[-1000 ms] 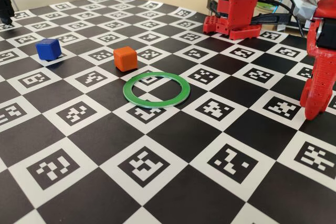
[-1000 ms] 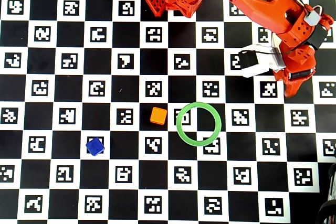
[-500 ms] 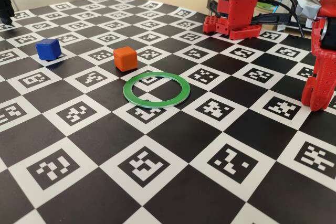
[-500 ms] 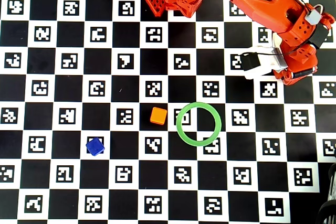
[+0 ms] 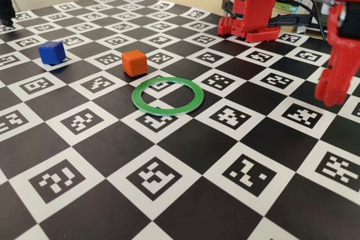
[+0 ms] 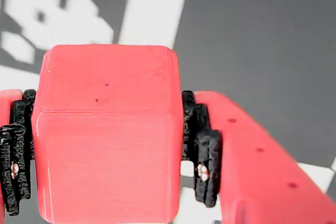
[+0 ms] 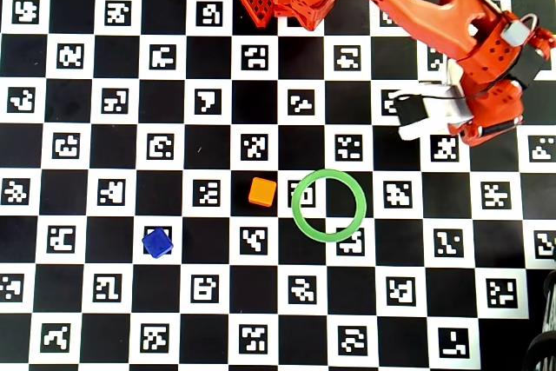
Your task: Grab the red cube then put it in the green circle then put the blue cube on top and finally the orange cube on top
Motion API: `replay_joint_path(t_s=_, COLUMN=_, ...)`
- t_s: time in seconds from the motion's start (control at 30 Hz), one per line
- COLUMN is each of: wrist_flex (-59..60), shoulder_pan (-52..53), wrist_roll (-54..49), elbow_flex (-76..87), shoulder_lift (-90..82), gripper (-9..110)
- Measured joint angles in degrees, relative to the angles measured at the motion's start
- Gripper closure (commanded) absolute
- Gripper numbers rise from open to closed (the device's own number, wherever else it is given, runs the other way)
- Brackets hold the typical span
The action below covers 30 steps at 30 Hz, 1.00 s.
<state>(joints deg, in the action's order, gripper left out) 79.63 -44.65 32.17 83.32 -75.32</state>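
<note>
**Red cube in the jaws, ring still empty**

From the fixed view, the gripper [image 5: 332, 91] hangs above the checkered board [image 5: 185, 206] near its right edge, clear of the surface. I can't make out the cube in it from here. The green circle [image 5: 168, 95] lies flat around the middle of the board with nothing inside it. The orange cube [image 5: 134, 62] sits just beyond it, and the blue cube [image 5: 52, 52] is well off toward the left edge.

The wrist view settles it: the red cube [image 6: 105, 129] fills the frame, clamped between two black ribbed pads [image 6: 202, 150] on opposite flat faces. It looks like hard, light plastic with softly rounded edges, stiff enough not to give and probably a bit slick, so a square hold across parallel faces seems the right one.

From overhead, the arm [image 7: 452, 19] reaches toward the board's right edge, up and right of the ring, and hides the red cube.
</note>
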Motion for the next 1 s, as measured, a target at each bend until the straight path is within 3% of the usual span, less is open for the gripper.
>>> replay_joint_path(t_s=0.3, wrist_flex=8.96, shoulder_pan=20.13, wrist_roll=-14.5, elbow_flex=0.0, shoulder_lift=-10.11, gripper=87)
replay_joint_path(t_s=0.5, wrist_flex=9.58, shoulder_pan=30.76, wrist_roll=-17.84, elbow_flex=0.0, shoulder_lift=-12.13, gripper=87)
replay_joint_path(t_s=1.0, wrist_flex=2.64, shoulder_pan=32.61, wrist_roll=-14.41, elbow_flex=0.0, shoulder_lift=-5.8, gripper=88)
